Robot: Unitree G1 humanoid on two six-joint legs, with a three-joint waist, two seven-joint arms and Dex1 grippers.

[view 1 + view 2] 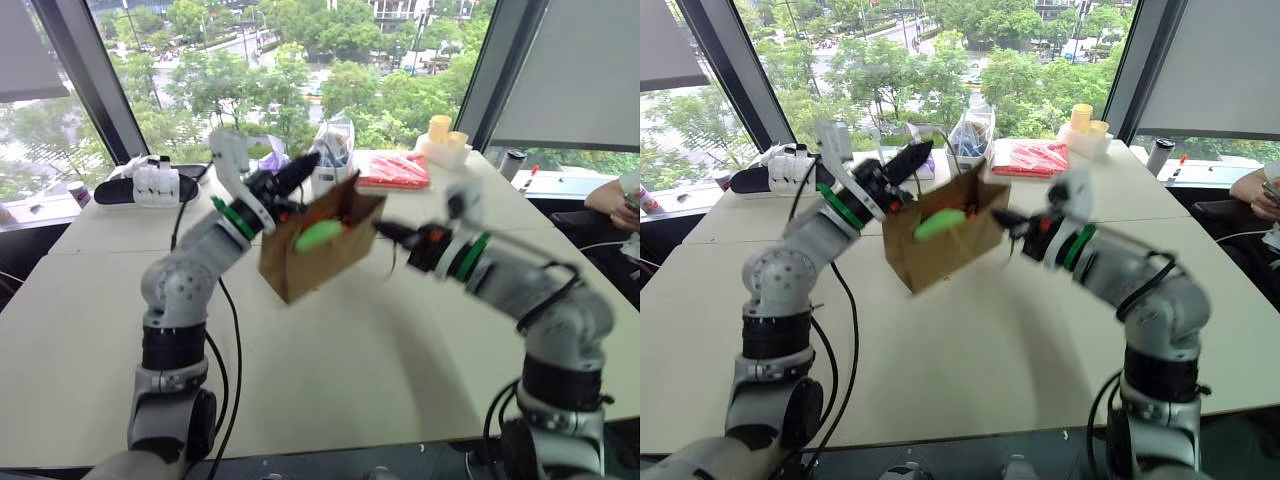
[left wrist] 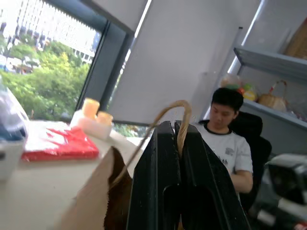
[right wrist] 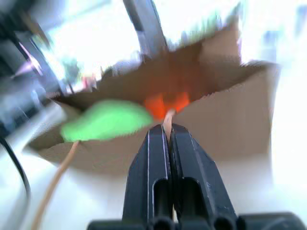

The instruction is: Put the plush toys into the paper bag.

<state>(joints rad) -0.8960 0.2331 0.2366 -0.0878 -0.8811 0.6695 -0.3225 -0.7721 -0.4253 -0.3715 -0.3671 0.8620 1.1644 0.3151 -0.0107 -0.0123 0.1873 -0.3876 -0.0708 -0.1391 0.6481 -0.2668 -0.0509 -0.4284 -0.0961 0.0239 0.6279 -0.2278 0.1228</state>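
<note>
The paper bag (image 1: 318, 250) hangs in the air above the table (image 1: 330, 370), lifted between the two arms and tipped — its mouth faces up and toward the right gripper, its base drops toward 7 o'clock in the head views, so the long axis runs roughly from 1 o'clock down to 7. It looks light and only half stiff: thin kraft that will crease or swing if jerked, and the twisted loop handles are the sensible place to hold it, though they could tear off under a sharp tug.

The green plush toy (image 3: 103, 125) lies across the near edge of the mouth, its length running along the rim rather than pointing in; whether it is fully inside I cannot tell. The orange plush toy (image 3: 165, 104) sits deeper in the bag. Both are soft and squashy, unlikely to slip or break — they would yield to any pinch.

The left gripper (image 2: 178, 132) at about 10 o'clock from the bag has its fingers pressed together on one paper handle (image 2: 165, 112), which loops up out of them. The right gripper (image 3: 167, 130) at 3 o'clock is likewise pinched on the other handle strand.

Beyond the bag, toward 12 o'clock, stand a clear plastic bag (image 1: 333, 150) and a red packet (image 1: 395, 170); a seated person (image 2: 225, 139) is off past the table's far right.
</note>
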